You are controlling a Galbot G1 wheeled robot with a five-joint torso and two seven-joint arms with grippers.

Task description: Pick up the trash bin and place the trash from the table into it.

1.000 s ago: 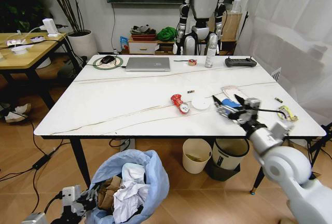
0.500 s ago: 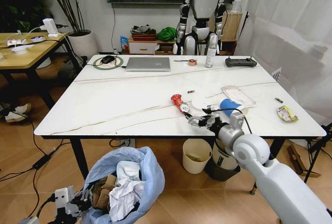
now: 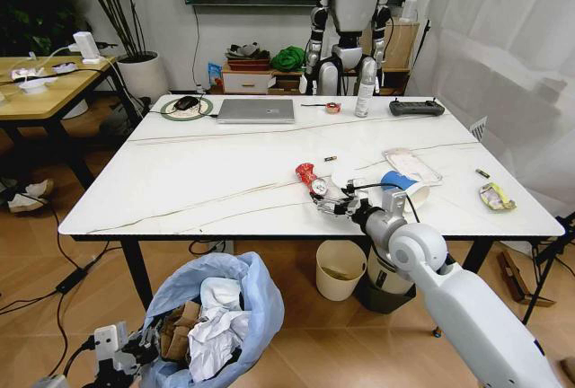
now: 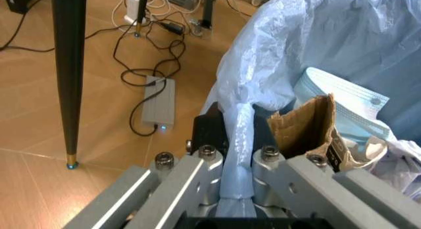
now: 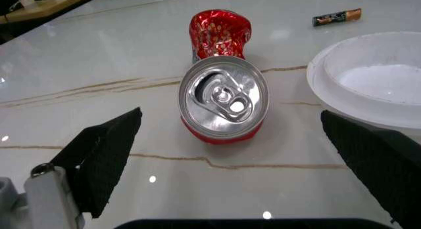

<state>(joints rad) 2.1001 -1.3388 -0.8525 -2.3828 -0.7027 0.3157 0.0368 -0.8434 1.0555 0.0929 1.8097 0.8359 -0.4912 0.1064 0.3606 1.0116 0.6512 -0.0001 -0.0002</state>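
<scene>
The trash bin [image 3: 220, 312], lined with a light-blue bag, hangs low in front of the table [image 3: 180, 181] with white tissues and brown cardboard [image 4: 306, 125] inside. My left gripper [image 3: 151, 343] is shut on the bin's rim and bag [image 4: 235, 179]. Near the middle of the table, a crushed red can [image 3: 310, 179] lies on its side. My right gripper [image 3: 334, 202] is open just in front of it, black fingers [image 5: 105, 155] spread on either side of the can [image 5: 222, 96] without touching. A blue-white paper cup [image 3: 395, 181], a flat plastic packet [image 3: 411, 165] and a wrapper [image 3: 494, 196] lie further right.
A white round lid [image 5: 375, 81] sits right beside the can. A silver laptop [image 3: 256, 110], spray bottle [image 3: 365, 87] and controller [image 3: 416, 108] stand along the far edge. A cream bin [image 3: 340, 269] and a white bin [image 3: 395, 271] stand under the table. A table leg [image 4: 69, 66] is near the held bin.
My right gripper has swept left across the table from beside the paper cup to just in front of the red can. The bin has shifted slightly in my left gripper.
</scene>
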